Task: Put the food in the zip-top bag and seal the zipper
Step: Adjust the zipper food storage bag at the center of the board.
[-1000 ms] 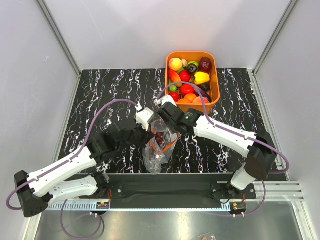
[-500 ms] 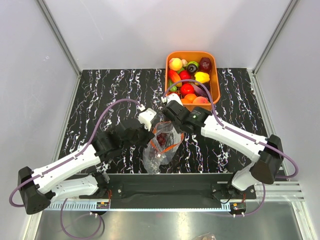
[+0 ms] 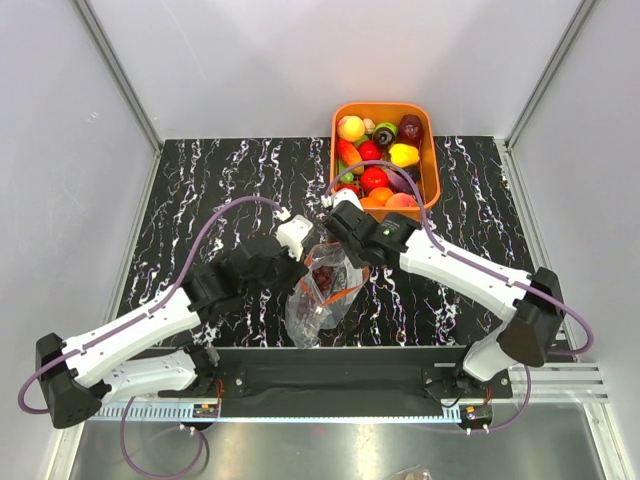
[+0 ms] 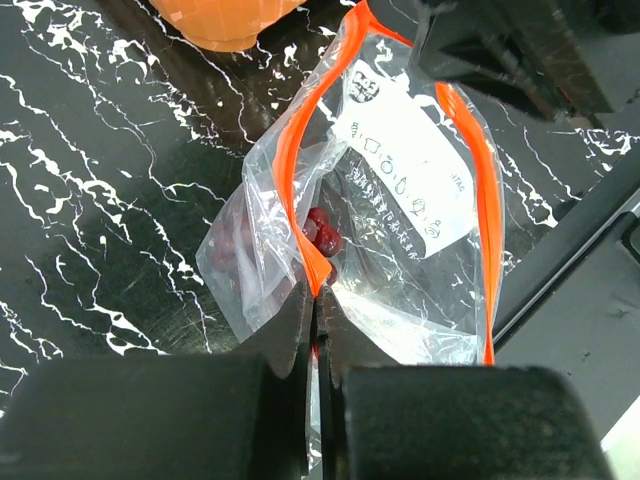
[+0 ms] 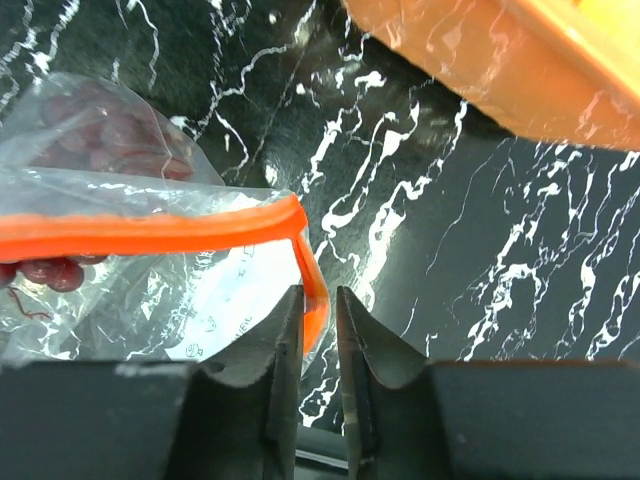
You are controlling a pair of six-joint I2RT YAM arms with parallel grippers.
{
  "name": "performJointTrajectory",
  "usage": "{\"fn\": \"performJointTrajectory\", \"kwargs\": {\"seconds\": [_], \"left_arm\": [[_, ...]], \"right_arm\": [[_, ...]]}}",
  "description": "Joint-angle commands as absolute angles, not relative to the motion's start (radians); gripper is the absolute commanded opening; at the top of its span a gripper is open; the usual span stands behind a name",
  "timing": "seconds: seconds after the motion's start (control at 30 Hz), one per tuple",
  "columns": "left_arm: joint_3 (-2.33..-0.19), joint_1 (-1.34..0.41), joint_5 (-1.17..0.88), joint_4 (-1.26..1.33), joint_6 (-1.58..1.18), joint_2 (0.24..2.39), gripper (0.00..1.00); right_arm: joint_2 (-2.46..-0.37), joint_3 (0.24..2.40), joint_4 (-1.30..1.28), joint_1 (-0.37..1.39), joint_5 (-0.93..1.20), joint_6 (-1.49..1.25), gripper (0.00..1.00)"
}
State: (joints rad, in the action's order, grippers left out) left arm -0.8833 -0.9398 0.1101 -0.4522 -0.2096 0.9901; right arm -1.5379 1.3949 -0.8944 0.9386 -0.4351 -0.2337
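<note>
at the near side of the table (image 3: 200, 190), between the two arms, the zip-top bag (image 3: 316, 300) is held up by its mouth with its body sagging toward the arm bases. the left gripper (image 4: 318, 300) is clenched on the zipper (image 4: 290, 190), pinching one lip of the red-orange strip at its near end. the strip runs away from that pinch in two separate lines, so the mouth gapes and is not yet sealed. a white label (image 4: 400, 170) shows on the far wall of the bag. low inside the pouch sits a dark red, grape-like food piece (image 4: 322, 232), so at least one item is loaded.

at the other end of the mouth, the right gripper (image 5: 320, 300) has its fingers a little apart around the end of the strip. whether they press it or only straddle it i cannot tell.

farther back, against the far edge, the orange basket (image 3: 385, 107) holds other food (image 3: 375, 178), many pieces in red, yellow, orange and green. judging by both grippers being at the zipper, the food to be bagged is already inside, and the zipper must now be run shut.
</note>
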Motion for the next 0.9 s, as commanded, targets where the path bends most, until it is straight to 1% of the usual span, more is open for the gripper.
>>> {"fn": "performJointTrajectory", "kwargs": {"seconds": [0.0,0.03,0.07,0.1,0.17,0.27,0.4,0.43,0.57,0.63,0.7,0.73,0.8,0.83,0.87], "left_arm": [[-0.922,-0.936,0.135,-0.439,-0.202,0.969,0.00],[-0.922,-0.936,0.135,-0.440,-0.204,0.966,0.00],[-0.923,-0.936,0.135,-0.440,-0.204,0.965,0.00],[-0.920,-0.936,0.137,-0.440,-0.203,0.965,0.00],[-0.923,-0.936,0.138,-0.442,-0.202,0.965,0.00],[-0.930,-0.936,0.140,-0.448,-0.198,0.969,0.00],[-0.966,-0.936,0.138,-0.460,-0.180,0.979,0.00],[-0.979,-0.936,0.140,-0.475,-0.175,0.983,0.00],[-1.090,-0.933,0.175,-0.537,-0.123,1.000,0.00],[-1.123,-0.925,0.183,-0.564,-0.107,1.003,0.00],[-1.167,-0.899,0.181,-0.586,-0.088,1.005,0.00],[-1.181,-0.885,0.175,-0.595,-0.083,1.006,0.00],[-1.206,-0.835,0.121,-0.600,-0.078,0.999,0.00],[-1.204,-0.818,0.103,-0.597,-0.080,0.993,0.00],[-1.191,-0.796,0.068,-0.595,-0.084,0.988,0.00]], "right_arm": [[-1.562,1.404,-0.923,0.927,-0.449,-0.252,0.27],[-1.562,1.398,-0.920,0.927,-0.463,-0.255,0.27],[-1.560,1.387,-0.916,0.923,-0.462,-0.253,0.16],[-1.559,1.384,-0.913,0.922,-0.457,-0.253,0.12],[-1.548,1.381,-0.907,0.922,-0.445,-0.253,0.06],[-1.522,1.396,-0.900,0.920,-0.407,-0.242,0.01],[-1.450,1.425,-0.841,0.908,-0.252,-0.221,0.00],[-1.437,1.437,-0.798,0.897,-0.142,-0.216,0.00],[-1.390,1.494,-0.694,0.861,0.082,-0.241,0.00],[-1.353,1.503,-0.591,0.828,0.197,-0.273,0.00],[-1.312,1.482,-0.497,0.784,0.306,-0.365,0.00],[-1.299,1.439,-0.389,0.731,0.339,-0.405,0.00],[-1.273,1.378,-0.274,0.661,0.415,-0.553,0.00],[-1.270,1.312,-0.162,0.602,0.435,-0.643,0.00],[-1.266,1.280,-0.105,0.580,0.451,-0.684,0.00]]}}
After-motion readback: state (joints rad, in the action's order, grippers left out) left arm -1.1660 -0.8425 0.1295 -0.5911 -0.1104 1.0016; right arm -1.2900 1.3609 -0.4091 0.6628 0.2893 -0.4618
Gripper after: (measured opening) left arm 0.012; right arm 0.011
